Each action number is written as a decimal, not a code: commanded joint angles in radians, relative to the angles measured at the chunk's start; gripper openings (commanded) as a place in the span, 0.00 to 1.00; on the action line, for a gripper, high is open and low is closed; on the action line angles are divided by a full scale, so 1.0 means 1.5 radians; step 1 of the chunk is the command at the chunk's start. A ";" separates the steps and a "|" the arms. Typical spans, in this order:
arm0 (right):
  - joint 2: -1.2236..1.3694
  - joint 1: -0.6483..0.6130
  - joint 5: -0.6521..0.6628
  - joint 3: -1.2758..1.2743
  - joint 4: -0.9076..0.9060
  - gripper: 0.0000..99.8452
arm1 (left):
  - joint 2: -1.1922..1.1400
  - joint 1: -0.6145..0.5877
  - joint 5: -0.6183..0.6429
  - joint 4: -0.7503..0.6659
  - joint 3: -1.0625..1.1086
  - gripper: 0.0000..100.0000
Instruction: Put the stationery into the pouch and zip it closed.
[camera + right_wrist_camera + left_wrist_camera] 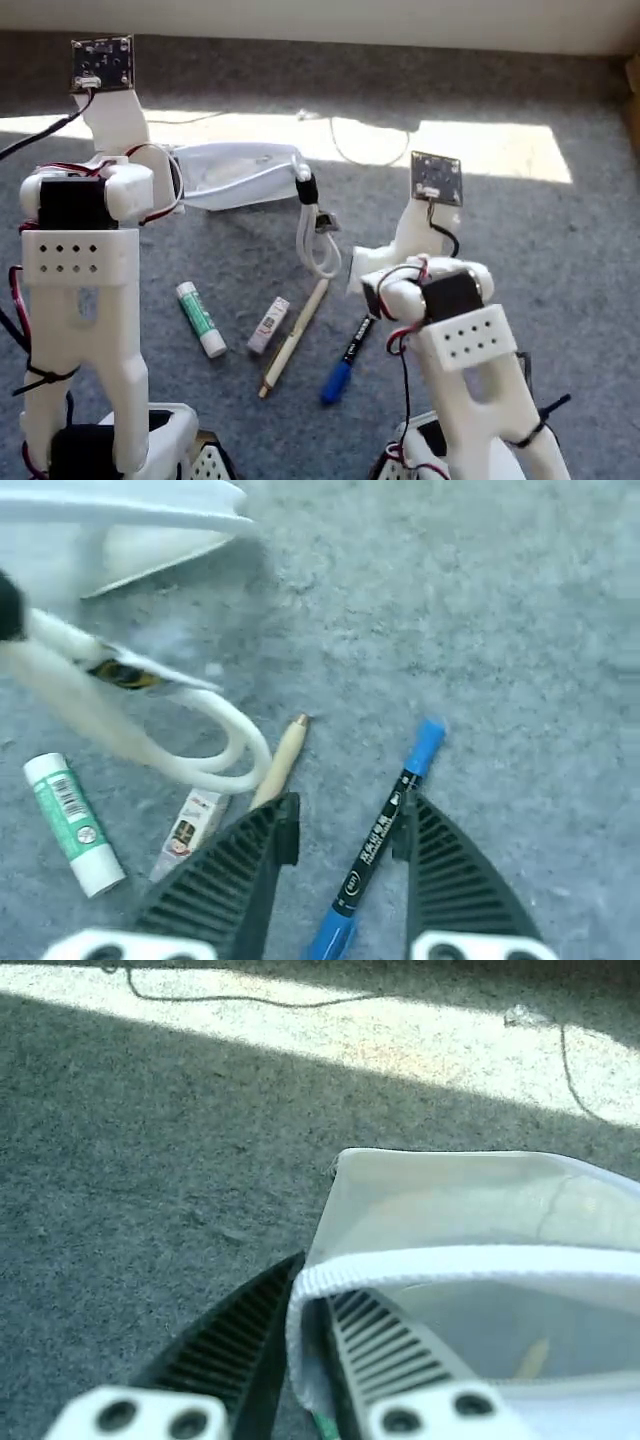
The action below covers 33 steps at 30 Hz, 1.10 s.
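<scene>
High view, grey carpet [560, 250], sunlit band [490, 145], left fingers [360, 1345] pinching pouch [450, 1210] rim, right fingers [225, 880] part open astride marker [385, 830].

Pouch [470, 1210] translucent, smooth, woven cloth rim; carpet [130, 1160] rough, matt

The high view looks down from behind both white arms [80, 280] over the grey carpeted surface [560, 250]. The left wrist view sits close over the translucent white-edged pouch [480, 1220]. The right wrist view faces down near the blue-capped black marker [385, 828]. The high view shares the marker and, seemingly, the pouch.
</scene>
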<state>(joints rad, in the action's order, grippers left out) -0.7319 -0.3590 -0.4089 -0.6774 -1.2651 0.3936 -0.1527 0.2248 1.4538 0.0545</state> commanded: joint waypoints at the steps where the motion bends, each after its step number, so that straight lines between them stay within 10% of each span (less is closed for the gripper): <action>1: 0.082 0.014 -0.036 0.011 0.011 0.15 | -0.002 -0.010 0.002 0.006 0.007 0.01; 33: 0.479 0.057 -0.072 0.034 0.215 0.08 | -0.002 -0.007 0.002 0.004 0.027 0.01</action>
<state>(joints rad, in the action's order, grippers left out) -0.0292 -0.2746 -0.5117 -0.6713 -0.9536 0.4043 -0.1527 0.2232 1.4538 0.0775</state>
